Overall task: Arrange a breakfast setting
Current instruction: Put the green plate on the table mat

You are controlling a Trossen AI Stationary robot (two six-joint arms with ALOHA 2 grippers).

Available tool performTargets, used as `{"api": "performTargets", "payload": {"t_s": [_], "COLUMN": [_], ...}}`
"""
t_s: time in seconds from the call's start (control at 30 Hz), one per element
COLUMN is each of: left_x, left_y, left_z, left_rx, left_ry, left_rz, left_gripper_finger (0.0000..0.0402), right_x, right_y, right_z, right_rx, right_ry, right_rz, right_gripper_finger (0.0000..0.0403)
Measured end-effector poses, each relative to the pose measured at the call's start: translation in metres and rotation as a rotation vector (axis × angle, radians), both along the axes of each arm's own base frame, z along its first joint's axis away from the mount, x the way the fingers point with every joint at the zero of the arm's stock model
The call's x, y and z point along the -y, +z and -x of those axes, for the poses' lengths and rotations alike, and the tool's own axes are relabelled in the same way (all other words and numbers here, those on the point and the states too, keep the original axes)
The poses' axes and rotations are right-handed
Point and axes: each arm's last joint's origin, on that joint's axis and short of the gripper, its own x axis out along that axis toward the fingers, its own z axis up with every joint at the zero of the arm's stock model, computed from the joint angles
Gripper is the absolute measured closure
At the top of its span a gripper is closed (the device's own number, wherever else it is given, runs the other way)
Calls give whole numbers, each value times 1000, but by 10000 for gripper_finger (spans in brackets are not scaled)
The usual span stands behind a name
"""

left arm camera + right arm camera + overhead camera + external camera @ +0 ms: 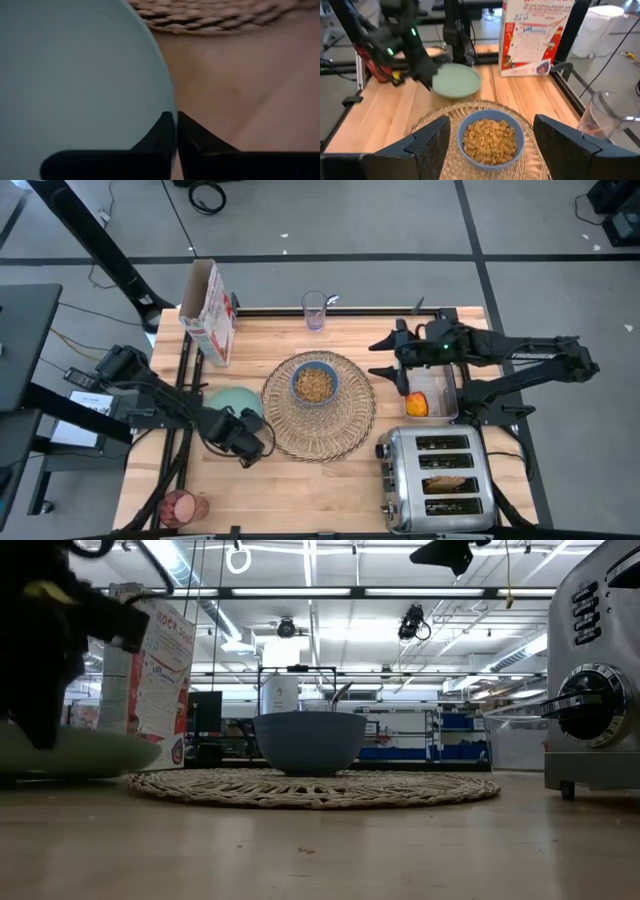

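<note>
left gripper (243,435) fingers pinched tight on rim of mint-green plate (232,400), just beside wicker placemat (350,420) at its 9 o'clock | plate looks stiff, light, slick-glazed; thin edge grip could slip or tilt | right gripper (385,356) at mat's 2 o'clock, fingers spread wide, empty | blue bowl (314,383) of cereal on mat centre.

Bare wooden tabletop (300,490) is lying open along the near edge, between the glass of pink drink (181,507) and the silver four-slot toaster (437,478). The red-and-white cereal box (211,312) is walling the far left corner. The round woven wicker placemat (319,406) and cereal-filled small blue bowl (315,383) are filling the middle, with the mint-green plate (229,401) crowding its left edge.
</note>
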Motion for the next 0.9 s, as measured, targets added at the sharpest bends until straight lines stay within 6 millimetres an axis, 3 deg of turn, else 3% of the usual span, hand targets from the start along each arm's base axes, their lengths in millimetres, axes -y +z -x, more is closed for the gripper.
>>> {"api": "performTargets", "payload": {"t_s": [0.17,0.3,0.47,0.67,0.9], "left_x": [14,27,43,54,45], "left_y": [44,58,52,34,19], "left_z": [-23,-43,-59,-68,-87], "left_rx": [105,152,116,93,91], "left_ry": [-170,-425,-700,-905,-986], "left_rz": [33,-18,-72,-64,-106], "left_gripper_finger": [390,391,386,384,382], "right_x": [1,2,2,-10,-19], "right_y": [-4,-6,-11,-20,-40], "right_z": [-5,-7,-5,-6,-43], "right_rx": [-29,-49,-97,-187,-380], "right_ry": [1,-28,0,119,204], "right_rz": [33,90,99,132,176], "right_gripper_finger": [114,114,115,115,125]}}
